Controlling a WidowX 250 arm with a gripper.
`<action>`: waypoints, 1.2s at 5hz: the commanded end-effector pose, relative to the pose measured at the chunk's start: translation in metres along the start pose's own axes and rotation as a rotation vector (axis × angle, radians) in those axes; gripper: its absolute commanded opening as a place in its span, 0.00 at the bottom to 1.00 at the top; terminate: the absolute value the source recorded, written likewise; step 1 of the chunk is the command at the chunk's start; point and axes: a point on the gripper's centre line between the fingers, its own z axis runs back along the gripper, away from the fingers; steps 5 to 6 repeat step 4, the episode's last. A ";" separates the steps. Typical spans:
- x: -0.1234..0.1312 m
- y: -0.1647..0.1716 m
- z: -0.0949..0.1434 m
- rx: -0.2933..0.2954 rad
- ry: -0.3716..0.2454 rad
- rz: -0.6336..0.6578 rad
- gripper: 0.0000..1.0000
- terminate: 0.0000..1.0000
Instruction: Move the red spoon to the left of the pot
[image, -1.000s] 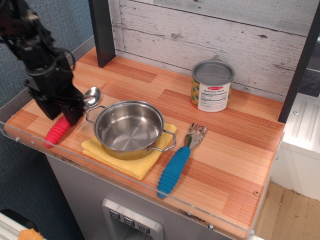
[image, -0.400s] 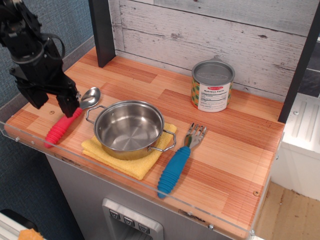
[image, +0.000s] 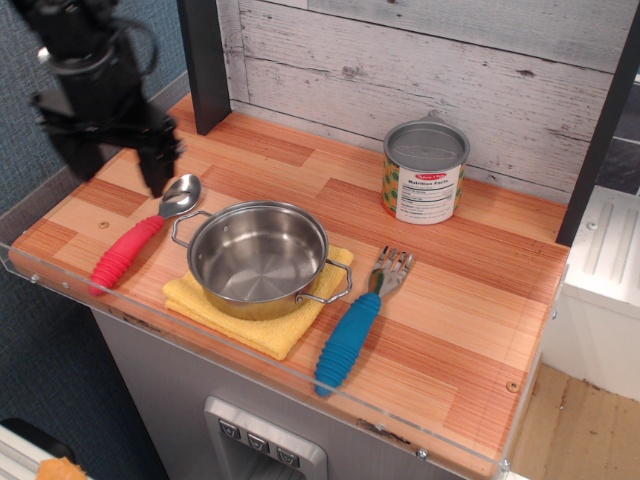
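The red spoon (image: 136, 243) lies flat on the wooden counter, left of the pot (image: 259, 256), silver bowl toward the back, ribbed red handle toward the front left corner. The shiny steel pot sits on a yellow cloth (image: 252, 310). Its left wire handle is close to the spoon's bowl. My black gripper (image: 115, 170) hangs above the counter at the back left, above and behind the spoon. Its fingers are apart and hold nothing.
A labelled tin can (image: 425, 171) stands at the back right. A blue-handled fork (image: 358, 320) lies right of the pot. A dark post (image: 205, 65) rises behind the gripper. A clear rim (image: 250, 362) runs along the counter's front edge.
My gripper has risen up and back from the spoon's handle, which it straddled a second ago. The spoon lies released on the counter and has barely shifted.
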 end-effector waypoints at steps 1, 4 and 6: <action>0.019 -0.041 0.035 -0.033 -0.071 0.054 1.00 0.00; 0.059 -0.092 0.044 -0.061 -0.100 0.150 1.00 1.00; 0.059 -0.092 0.044 -0.061 -0.100 0.150 1.00 1.00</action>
